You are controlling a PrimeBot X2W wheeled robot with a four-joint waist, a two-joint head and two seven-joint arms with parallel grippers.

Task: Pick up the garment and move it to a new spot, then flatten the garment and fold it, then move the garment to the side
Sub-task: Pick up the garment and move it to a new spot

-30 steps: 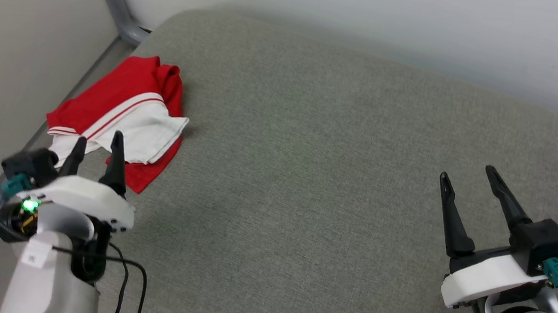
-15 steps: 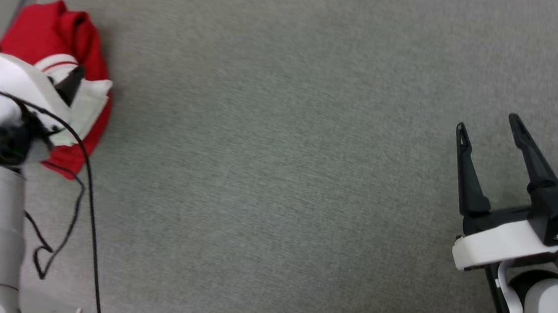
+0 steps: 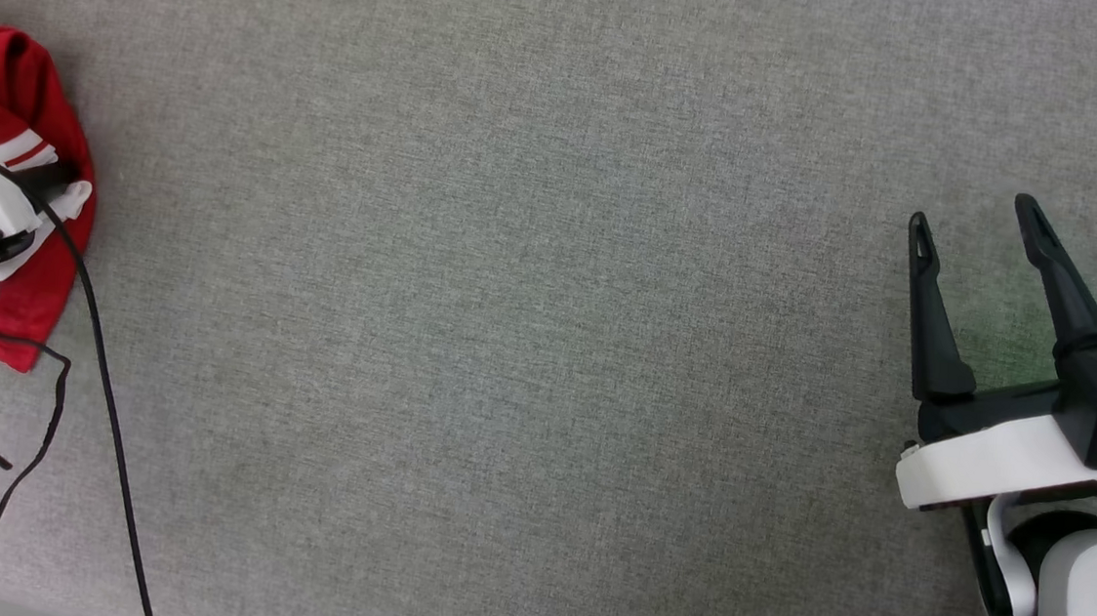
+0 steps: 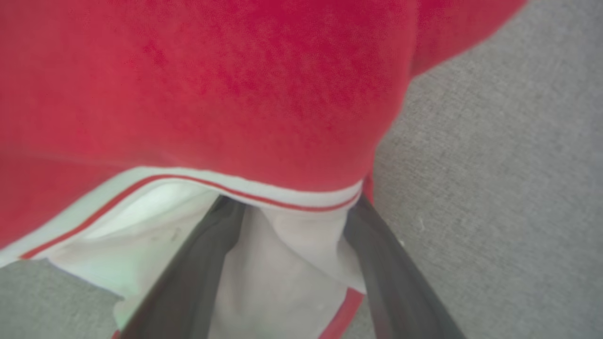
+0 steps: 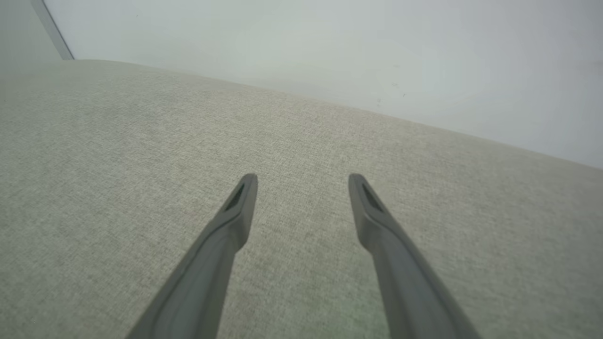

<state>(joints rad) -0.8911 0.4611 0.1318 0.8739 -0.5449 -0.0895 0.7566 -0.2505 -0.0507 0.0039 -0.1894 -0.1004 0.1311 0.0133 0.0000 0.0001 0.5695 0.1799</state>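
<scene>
Closest in, the left gripper (image 4: 292,212) is seen with jaws spread wide, white sleeve cloth lying between them but not pinched. Just beyond, the tips are hidden under striped trim, and the red bulk of the garment (image 4: 235,84) is heaped straight ahead, far left on the cushion (image 3: 506,344). Well apart, the right gripper (image 3: 974,212) is held wide open and empty, so the left is judged nearer.
</scene>
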